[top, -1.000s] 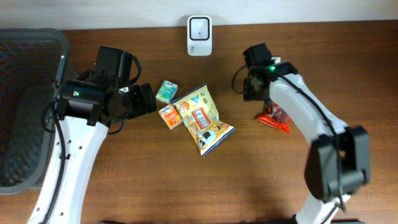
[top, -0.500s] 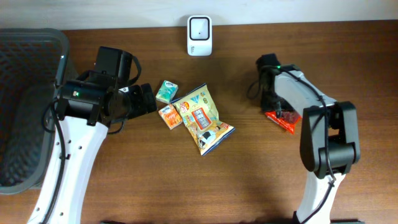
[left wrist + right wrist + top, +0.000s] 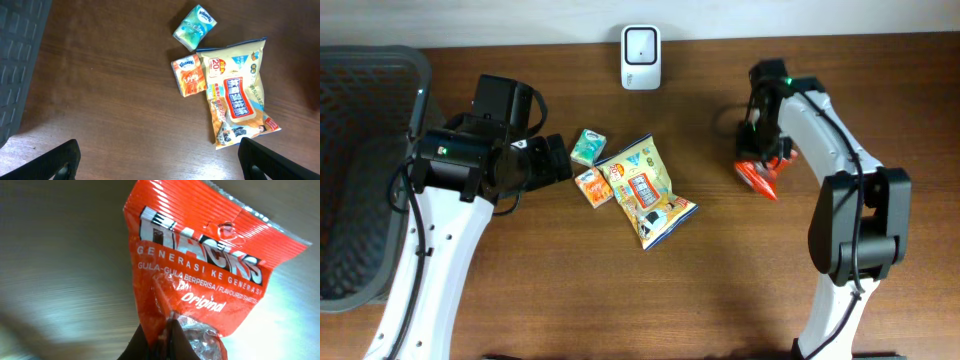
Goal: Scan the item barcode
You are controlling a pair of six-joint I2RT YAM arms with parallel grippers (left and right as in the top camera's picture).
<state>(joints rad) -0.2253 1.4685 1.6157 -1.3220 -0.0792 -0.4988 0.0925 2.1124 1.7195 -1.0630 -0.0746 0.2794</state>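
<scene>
One step is judged to be in hand: the pick-up of an item from the table [image 3: 620, 300]. Next, a carry to the scanner [image 3: 641, 57] at the far edge's middle is called for, with the barcode faced toward it. The left gripper [image 3: 160, 160] is held wide apart, empty, over the left half. The right gripper [image 3: 160, 339] is pressed shut toward the far right, and the red sachet [image 3: 200, 275] is pinched at one end between its jaws, the rest spread beyond the fingertips.

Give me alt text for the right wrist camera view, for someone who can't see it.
A red Hacks bag fills the frame, pinched at its lower edge by the shut right gripper. A blurred brown table lies behind it.
</scene>
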